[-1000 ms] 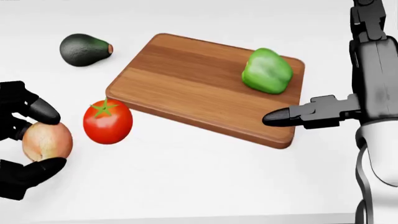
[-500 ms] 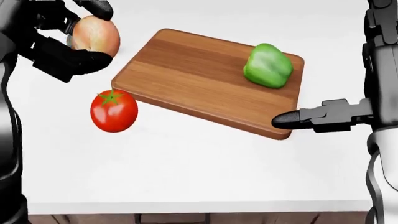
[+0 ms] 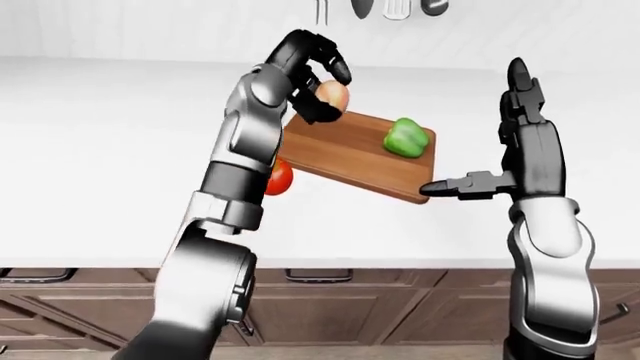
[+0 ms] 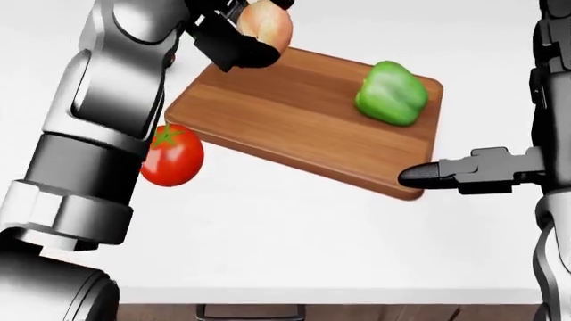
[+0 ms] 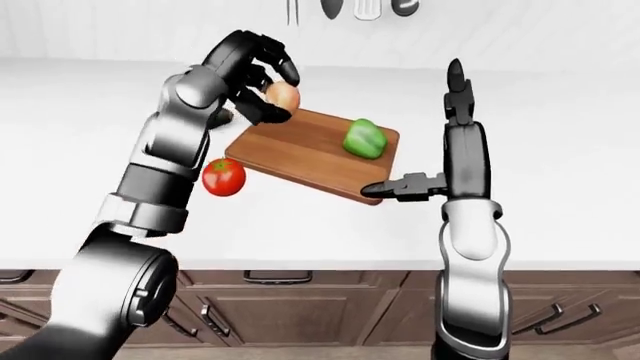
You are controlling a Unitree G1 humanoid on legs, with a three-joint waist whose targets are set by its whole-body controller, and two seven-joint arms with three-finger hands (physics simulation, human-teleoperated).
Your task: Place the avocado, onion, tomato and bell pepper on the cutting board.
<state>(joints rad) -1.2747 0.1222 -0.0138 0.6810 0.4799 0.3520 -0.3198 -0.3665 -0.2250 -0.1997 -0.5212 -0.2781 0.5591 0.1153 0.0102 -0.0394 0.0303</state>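
Observation:
My left hand (image 4: 239, 39) is shut on the pale onion (image 4: 266, 27) and holds it over the top-left corner of the wooden cutting board (image 4: 286, 117). The green bell pepper (image 4: 390, 92) lies on the board's right part. Left of the board, the red tomato (image 4: 174, 158) rests on the white counter, partly covered by my left forearm. My right hand (image 4: 421, 176) is open, its fingers pointing up and only its thumb stretched towards the left at the board's lower-right corner and holding nothing. My left arm covers the place where the avocado lay, so only a bit of it shows.
The counter's near edge (image 4: 321, 294) runs along the bottom of the head view, with wooden drawers (image 3: 330, 300) below it. Kitchen utensils (image 3: 385, 7) hang on the wall above the counter. My left arm (image 4: 107, 114) fills the left of the head view.
My left hand has carried the onion from the counter at the left up and rightwards to above the board's corner. The right hand has barely moved.

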